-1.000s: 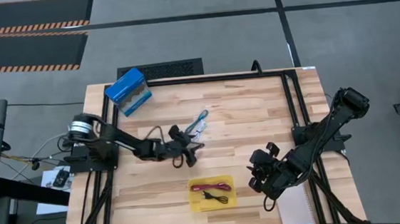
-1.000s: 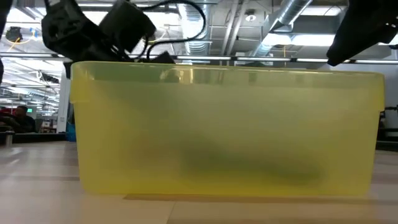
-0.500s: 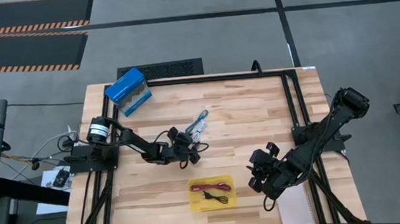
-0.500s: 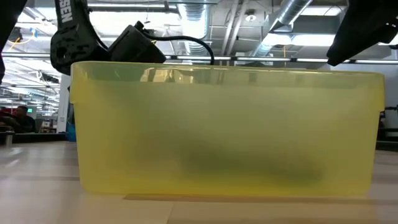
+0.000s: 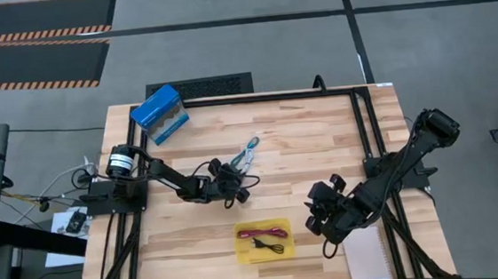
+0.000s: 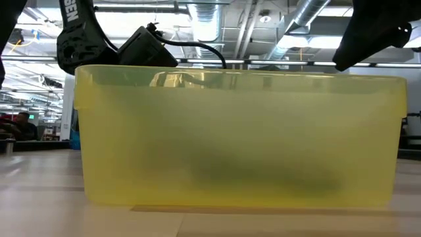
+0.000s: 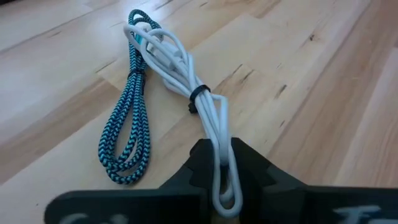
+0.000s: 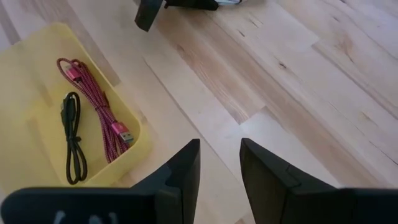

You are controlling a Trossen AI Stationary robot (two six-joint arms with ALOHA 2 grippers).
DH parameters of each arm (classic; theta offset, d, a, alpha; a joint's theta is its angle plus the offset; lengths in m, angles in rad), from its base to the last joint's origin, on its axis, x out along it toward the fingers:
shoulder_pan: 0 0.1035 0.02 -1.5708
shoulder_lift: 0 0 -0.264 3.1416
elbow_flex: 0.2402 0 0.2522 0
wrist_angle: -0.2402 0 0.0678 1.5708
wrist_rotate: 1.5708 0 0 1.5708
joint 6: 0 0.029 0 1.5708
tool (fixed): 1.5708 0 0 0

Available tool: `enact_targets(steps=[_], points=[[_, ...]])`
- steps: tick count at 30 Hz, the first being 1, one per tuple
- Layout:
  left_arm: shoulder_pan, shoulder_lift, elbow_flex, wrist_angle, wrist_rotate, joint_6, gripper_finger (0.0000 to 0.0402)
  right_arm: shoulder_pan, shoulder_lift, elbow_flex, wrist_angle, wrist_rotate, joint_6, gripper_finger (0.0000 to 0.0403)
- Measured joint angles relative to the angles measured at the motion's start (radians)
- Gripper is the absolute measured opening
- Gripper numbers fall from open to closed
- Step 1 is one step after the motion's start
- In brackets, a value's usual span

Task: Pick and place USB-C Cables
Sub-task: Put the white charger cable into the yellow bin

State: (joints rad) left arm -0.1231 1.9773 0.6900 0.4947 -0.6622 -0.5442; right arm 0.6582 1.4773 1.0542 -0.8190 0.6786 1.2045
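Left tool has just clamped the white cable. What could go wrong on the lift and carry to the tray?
1. The white cable lies tangled over the teal cable, so lifting may drag the teal one along.
2. The left tool pinches only the loop's end; the cable could slip out mid-carry.
3. The right tool waits just right of the tray, so the arms could crowd each other at the drop.

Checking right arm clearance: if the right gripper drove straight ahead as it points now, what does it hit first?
Probably bare table; the yellow tray sits off to one side. Farther on is the left gripper, but depth is unclear.
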Motion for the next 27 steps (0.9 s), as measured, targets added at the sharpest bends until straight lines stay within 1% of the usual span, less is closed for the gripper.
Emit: enact_targets(steps=[5,8,11,14,16,18,20,23,27], points=[[-0.015,-0.009,-0.001,-0.002,0.011,-0.016,0.0012,0.000,0.000,0.000,0.013,0.001,0.000,0.0136],[-0.029,-0.031,-0.002,-0.011,0.014,-0.018,0.0009,0.000,0.000,0.000,0.020,0.001,0.000,0.0135],[-0.038,-0.061,-0.006,-0.029,0.039,-0.019,0.0008,0.000,0.000,0.000,0.022,0.002,0.000,0.0135],[-0.038,-0.097,-0.007,-0.056,0.110,-0.051,0.0007,0.000,0.000,0.000,0.029,0.000,0.019,0.0134],[-0.032,-0.130,-0.007,-0.082,0.179,-0.090,0.0006,-0.001,0.000,0.000,0.031,-0.001,0.033,0.0134],[-0.020,-0.169,-0.007,-0.129,0.237,-0.105,0.0005,-0.012,0.000,0.000,0.034,0.001,0.023,0.0134],[-0.004,-0.207,-0.006,-0.191,0.271,-0.130,0.0005,-0.036,0.000,0.000,0.033,0.001,0.013,0.0134],[0.019,-0.264,-0.006,-0.247,0.275,-0.140,0.0005,-0.074,0.000,0.000,0.041,0.002,-0.004,0.0134],[0.048,-0.344,-0.005,-0.281,0.263,-0.085,0.0005,-0.105,0.000,0.000,0.044,0.002,-0.027,0.0138]])
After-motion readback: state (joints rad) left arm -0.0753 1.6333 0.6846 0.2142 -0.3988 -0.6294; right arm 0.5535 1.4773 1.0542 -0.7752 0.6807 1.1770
